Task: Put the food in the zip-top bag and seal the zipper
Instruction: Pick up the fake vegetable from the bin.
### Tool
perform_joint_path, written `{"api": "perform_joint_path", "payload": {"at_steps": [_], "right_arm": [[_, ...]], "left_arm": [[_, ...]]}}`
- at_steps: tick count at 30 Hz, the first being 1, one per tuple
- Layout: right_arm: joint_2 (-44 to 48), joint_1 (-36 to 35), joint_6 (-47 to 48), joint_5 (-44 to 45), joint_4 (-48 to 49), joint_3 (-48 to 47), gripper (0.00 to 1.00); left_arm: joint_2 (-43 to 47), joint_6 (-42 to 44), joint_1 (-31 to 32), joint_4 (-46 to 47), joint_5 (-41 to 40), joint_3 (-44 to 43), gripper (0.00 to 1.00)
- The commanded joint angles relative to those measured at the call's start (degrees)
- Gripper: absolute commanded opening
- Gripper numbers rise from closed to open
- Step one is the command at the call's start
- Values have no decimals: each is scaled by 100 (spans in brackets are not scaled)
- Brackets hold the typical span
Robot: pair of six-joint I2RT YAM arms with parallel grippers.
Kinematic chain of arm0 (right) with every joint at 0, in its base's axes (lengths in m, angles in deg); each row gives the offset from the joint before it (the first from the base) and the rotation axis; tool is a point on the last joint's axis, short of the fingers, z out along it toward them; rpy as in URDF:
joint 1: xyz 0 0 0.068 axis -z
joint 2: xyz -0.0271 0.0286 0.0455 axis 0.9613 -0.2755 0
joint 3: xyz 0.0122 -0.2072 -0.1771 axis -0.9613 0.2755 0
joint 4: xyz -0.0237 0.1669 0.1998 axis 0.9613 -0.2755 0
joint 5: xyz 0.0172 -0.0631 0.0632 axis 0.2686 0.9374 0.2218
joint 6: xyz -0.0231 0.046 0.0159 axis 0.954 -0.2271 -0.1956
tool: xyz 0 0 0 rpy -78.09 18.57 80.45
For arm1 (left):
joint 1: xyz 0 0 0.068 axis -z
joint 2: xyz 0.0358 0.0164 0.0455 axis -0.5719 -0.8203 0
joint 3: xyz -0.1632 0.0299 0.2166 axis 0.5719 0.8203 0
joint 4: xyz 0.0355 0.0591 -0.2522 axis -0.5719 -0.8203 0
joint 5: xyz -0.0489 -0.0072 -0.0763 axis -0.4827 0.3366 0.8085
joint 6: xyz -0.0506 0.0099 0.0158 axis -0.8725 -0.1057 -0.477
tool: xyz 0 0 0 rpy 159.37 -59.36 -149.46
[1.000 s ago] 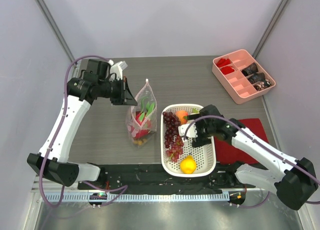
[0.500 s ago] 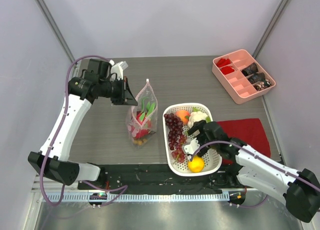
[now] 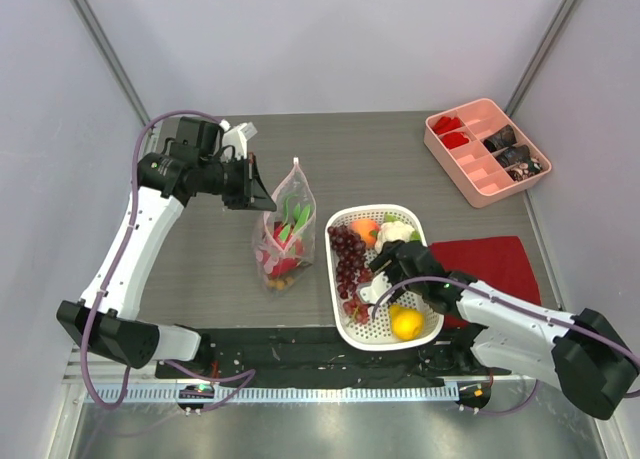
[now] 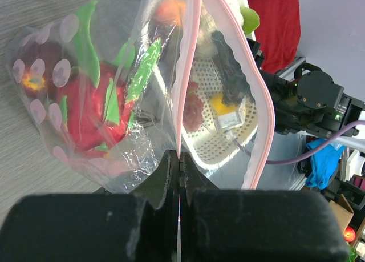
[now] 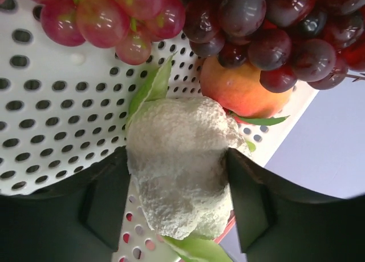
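The left gripper (image 3: 250, 185) is clenched on one lip of the zip-top bag (image 3: 283, 229), right on the zipper (image 4: 181, 96). It holds the bag upright at mid-desk, left of the white basket (image 3: 368, 327). The bag's mouth gapes, and a pink dragon fruit (image 4: 100, 111) sits inside.

The basket stands at the front edge of the desk (image 3: 380, 159) with purple grapes (image 3: 348, 259) along its left side. A peach (image 3: 365, 229) lies at its far end and a yellow lemon (image 3: 407, 323) at its near end.

The right gripper (image 3: 392, 247) is down in the basket, and its fingers (image 5: 105, 199) bracket the white bulb (image 5: 182, 136) close on both sides. I cannot tell if they truly squeeze it.

A red cloth (image 3: 495, 264) lies beside the basket toward the right edge. A pink tray (image 3: 478, 175) sits in the far right corner.
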Motion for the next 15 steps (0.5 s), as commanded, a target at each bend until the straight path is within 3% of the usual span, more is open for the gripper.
{"api": "perform_joint_path", "payload": {"at_steps": [1,5,10,15], "right_arm": [[-181,-51,-43,138,189,-53,60],[-49,-227,-333,218,-74,-343,27],[424,-473,-964,104,-838,-896,1],[645,-543,-1764,-160,-1594,-1659,1]], "left_arm": [[-14,99,-27,120,164,-99,0],[-57,134,-27,67,173,-169,0],[-66,135,-27,85,181,-196,0],[-119,99,-36,102,208,-196,0]]}}
